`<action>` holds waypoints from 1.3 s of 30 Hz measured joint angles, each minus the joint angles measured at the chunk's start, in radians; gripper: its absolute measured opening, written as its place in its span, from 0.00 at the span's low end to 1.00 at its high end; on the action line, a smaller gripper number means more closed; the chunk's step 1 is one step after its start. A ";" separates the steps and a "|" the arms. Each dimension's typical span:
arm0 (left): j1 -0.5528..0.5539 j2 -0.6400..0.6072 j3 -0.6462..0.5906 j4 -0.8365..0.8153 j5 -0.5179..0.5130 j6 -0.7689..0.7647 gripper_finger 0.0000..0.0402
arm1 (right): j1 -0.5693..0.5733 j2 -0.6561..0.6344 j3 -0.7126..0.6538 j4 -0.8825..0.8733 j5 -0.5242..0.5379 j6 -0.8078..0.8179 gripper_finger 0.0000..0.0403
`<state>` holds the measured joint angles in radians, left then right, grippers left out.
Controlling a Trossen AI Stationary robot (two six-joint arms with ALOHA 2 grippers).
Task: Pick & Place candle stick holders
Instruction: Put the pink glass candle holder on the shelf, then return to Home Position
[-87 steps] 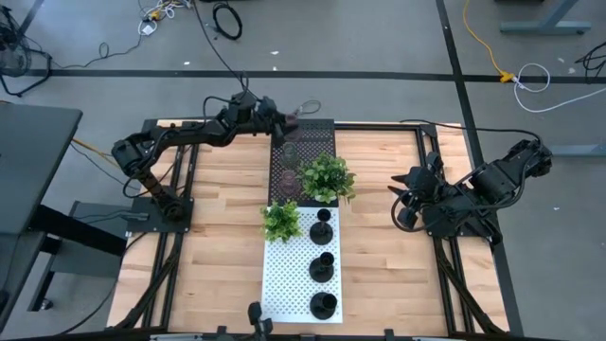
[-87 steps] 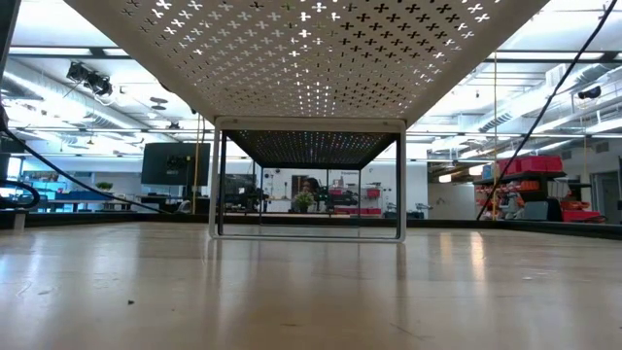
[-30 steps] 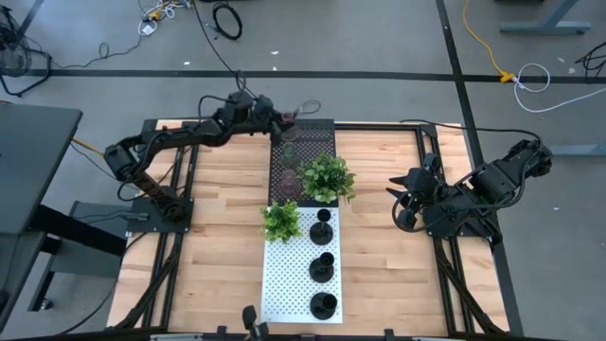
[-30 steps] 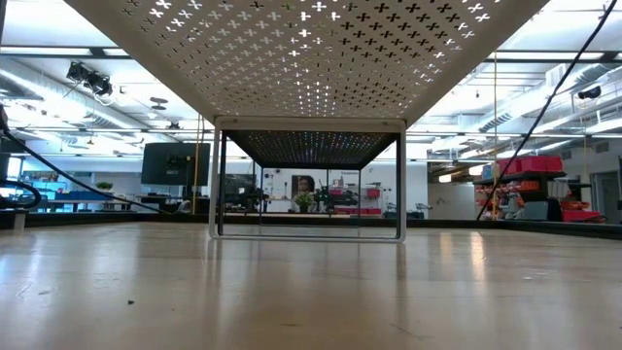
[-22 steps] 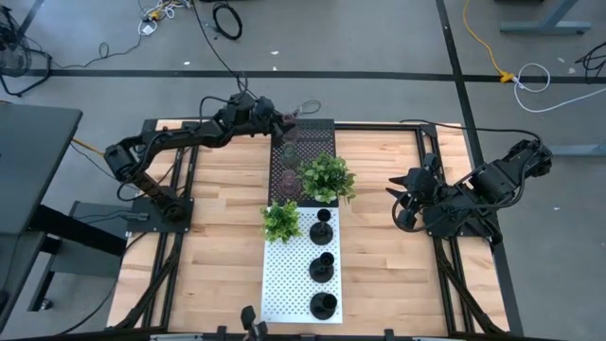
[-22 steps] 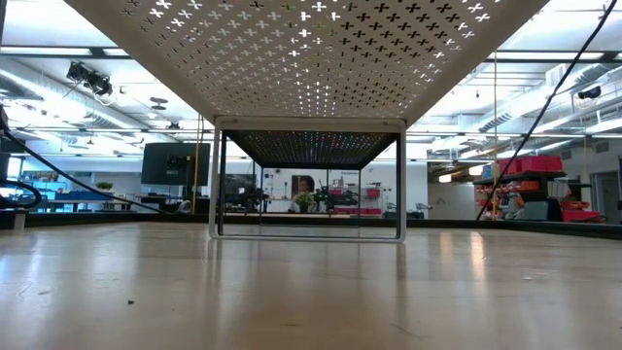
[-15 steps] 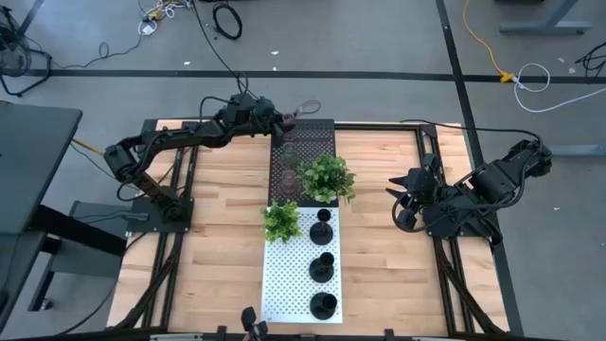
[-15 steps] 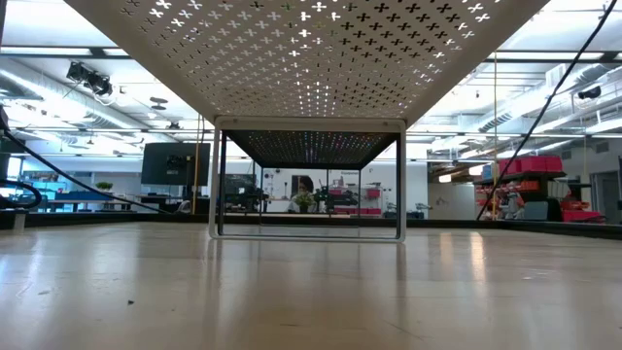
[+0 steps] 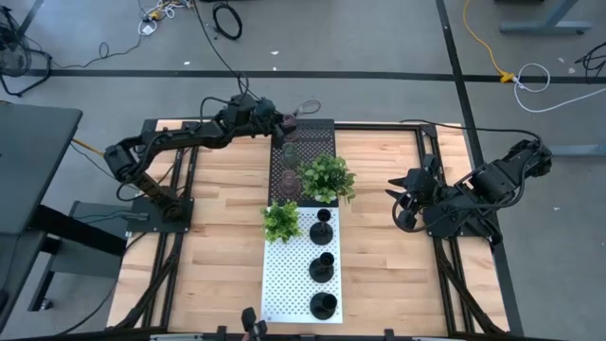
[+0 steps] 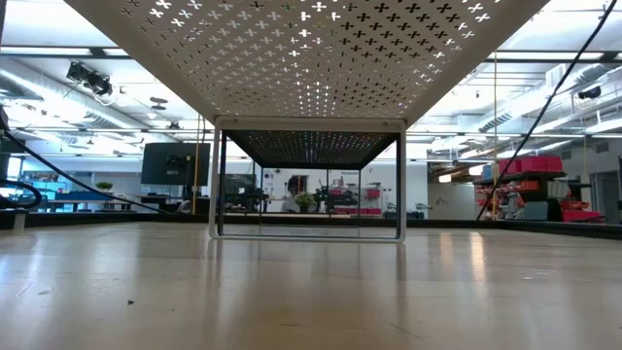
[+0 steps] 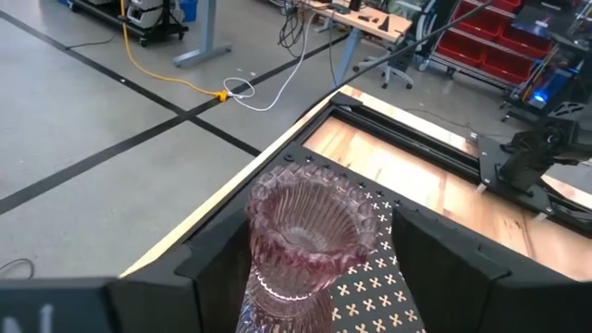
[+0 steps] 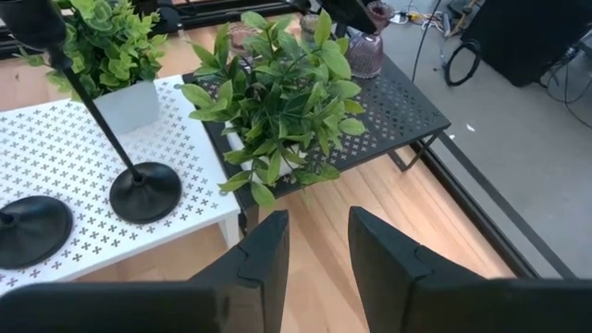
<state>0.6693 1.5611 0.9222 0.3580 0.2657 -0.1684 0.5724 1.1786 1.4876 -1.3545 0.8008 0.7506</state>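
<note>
Reaching over the far end of the black perforated stand point(image 9: 303, 152), the left tool point(image 9: 281, 120) has its two fingers parted around a ribbed pinkish glass holder point(image 11: 305, 236). The left wrist view shows the glass sitting between those fingers above the stand's top; whether its foot touches the stand cannot be told. Two more glass holders point(image 9: 288, 163) stand in a row along that stand, beside the larger potted plant point(image 9: 327, 177). Three black holders point(image 9: 322, 268) stand in a line on the white perforated stand point(image 9: 284, 275), with the smaller potted plant point(image 9: 281, 220) at its far corner. The right tool point(image 9: 399, 202) waits over the wooden surface point(image 9: 388, 256), to the right of the stands, fingers parted and holding nothing.

Risks, as judged from this position:
- Slip: the glass is ribbed and bulbous, so finger contact falls on narrow ridges; a light grip could let it rotate or drop.
- Breakage: a fall onto the metal top or over the far edge, which lies just beside the holder, would likely crack it.
- Collision: the neighbouring glass holders and the plant's leaves are close; a low sweep along the stand could knock them.
- Over-squeeze: excess closing force on thin glass could chip it.
</note>
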 joint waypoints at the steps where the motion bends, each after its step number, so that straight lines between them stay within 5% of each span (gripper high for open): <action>1: 0.000 -0.002 0.000 0.000 0.000 0.000 0.64 | 0.000 0.000 0.000 0.002 -0.001 0.000 0.28; 23: -0.006 -0.359 0.002 -0.134 0.058 -0.001 0.64 | 0.000 0.000 0.000 0.009 0.025 -0.072 0.28; 33: -0.070 -0.577 0.001 -0.474 0.173 -0.008 0.64 | 0.000 -0.005 -0.044 0.077 0.149 -0.074 0.28; 36: -0.152 -0.630 0.001 -0.655 0.107 0.065 0.64 | -0.004 -0.032 -0.128 0.132 0.274 -0.086 0.28; 39: -0.261 -0.683 -0.052 -0.705 0.005 0.096 0.64 | -0.026 -0.090 -0.238 0.216 0.268 -0.082 0.28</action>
<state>0.4085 0.8777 0.8703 -0.3469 0.2708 -0.0721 0.5466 1.0888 1.2493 -1.1387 1.0684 0.6690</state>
